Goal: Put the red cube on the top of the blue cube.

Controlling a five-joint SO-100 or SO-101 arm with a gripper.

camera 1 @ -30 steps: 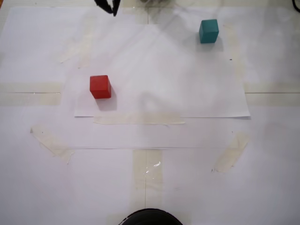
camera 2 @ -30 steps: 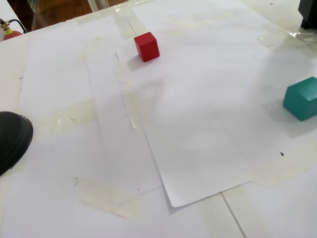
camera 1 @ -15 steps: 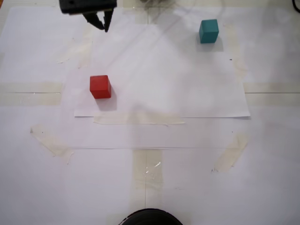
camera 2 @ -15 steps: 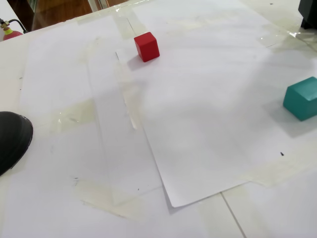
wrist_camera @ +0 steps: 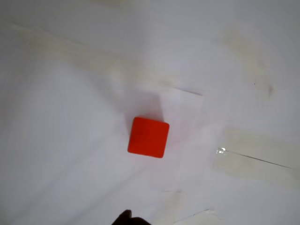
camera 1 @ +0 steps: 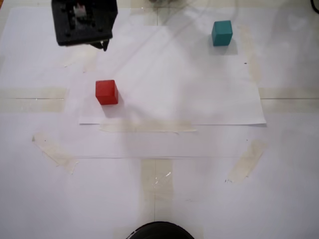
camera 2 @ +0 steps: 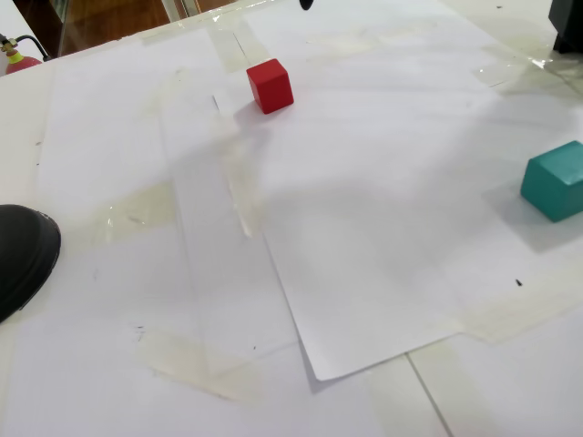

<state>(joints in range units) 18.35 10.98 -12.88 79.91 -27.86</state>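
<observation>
In a fixed view from above, I see the red cube (camera 1: 106, 92) sitting flat on the white paper sheet (camera 1: 199, 99), left of centre, and the blue cube (camera 1: 222, 33) upper right on the same sheet, well apart from the red one. The arm's black wrist block (camera 1: 82, 21) fills the upper left corner, above and a little left of the red cube as this view shows it. Only a small dark tip of the gripper (camera 1: 103, 46) pokes out under the block; I cannot tell from here whether the fingers are spread or closed. Strips of tape (camera 1: 147, 127) hold the paper down, and a dark round object (camera 1: 159, 230) shows at the bottom edge.

In the wrist view, I have only the red cube (wrist_camera: 148, 137), near the middle of the picture, seen almost straight down on its top face with its shadow beyond it. The blue cube is outside this picture. A small dark piece of the gripper (wrist_camera: 127, 218) enters at the bottom edge, clear of the cube; finger state not readable here either.

In a fixed view from the side, the red cube (camera 2: 271, 86) stands upper centre and the blue cube (camera 2: 556, 180) at the right edge, both resting on the paper, nothing touching them. A dark tip (camera 2: 306, 4) at the top edge is all I get of the arm. The dark round object (camera 2: 23, 255) sits at left.
</observation>
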